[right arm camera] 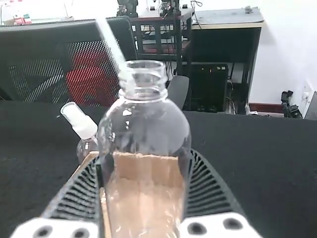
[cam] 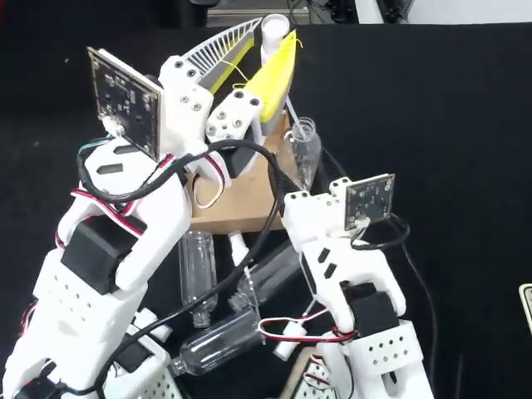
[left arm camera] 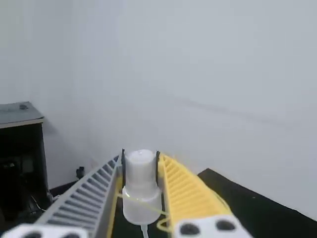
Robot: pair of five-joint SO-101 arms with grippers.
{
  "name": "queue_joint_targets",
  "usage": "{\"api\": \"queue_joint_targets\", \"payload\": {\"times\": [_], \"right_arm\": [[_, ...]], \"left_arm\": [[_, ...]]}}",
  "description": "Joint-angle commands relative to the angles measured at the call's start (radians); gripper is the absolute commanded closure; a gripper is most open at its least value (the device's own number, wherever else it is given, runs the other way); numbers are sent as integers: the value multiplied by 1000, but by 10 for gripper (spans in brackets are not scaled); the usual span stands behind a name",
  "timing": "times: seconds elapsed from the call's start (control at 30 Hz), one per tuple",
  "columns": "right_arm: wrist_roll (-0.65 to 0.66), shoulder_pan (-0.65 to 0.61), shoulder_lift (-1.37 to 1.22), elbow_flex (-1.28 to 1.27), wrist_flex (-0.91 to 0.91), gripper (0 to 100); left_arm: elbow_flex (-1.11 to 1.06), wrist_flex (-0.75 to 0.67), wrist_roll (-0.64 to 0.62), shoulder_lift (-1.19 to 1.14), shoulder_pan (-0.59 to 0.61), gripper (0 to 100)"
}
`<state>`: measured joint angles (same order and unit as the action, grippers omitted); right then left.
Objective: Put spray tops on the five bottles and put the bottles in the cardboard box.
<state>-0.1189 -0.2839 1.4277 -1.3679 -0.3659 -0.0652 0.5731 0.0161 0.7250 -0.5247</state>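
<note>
My left gripper [cam: 274, 32] [left arm camera: 141, 161] is raised above the far side of the cardboard box [cam: 237, 195], shut on a white spray top [cam: 274, 29] [left arm camera: 141, 183]. The top's thin dip tube [right arm camera: 111, 42] slants down to the neck of a clear uncapped bottle [cam: 303, 145] [right arm camera: 143, 148]. My right gripper [right arm camera: 145, 163] is shut on that bottle and holds it upright at the box's right edge. The tube's end is inside the neck. A second bottle with a spray top [right arm camera: 81, 124] stands outside the box.
Three clear uncapped bottles [cam: 274, 274] lie on the black table between the arms, in front of the box [cam: 198, 270] [cam: 220, 341]. Cables hang across both arms. A mesh chair [right arm camera: 64, 59] and a desk stand behind the table.
</note>
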Motion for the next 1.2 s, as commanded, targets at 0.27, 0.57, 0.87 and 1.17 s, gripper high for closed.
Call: {"api": "queue_joint_targets", "payload": {"times": [0.27,0.57,0.87,1.17], "right_arm": [[9,-15,30,8,31,987],[9,-15,30,7,31,987],[9,-15,30,7,31,987],[9,-15,30,7,31,987]], "left_arm": [[194,-23,14,-98,1,970],[243,66,8,-152,-4,970],[409,170,6,-164,-8,970],[282,163,5,-164,-5,970]]}}
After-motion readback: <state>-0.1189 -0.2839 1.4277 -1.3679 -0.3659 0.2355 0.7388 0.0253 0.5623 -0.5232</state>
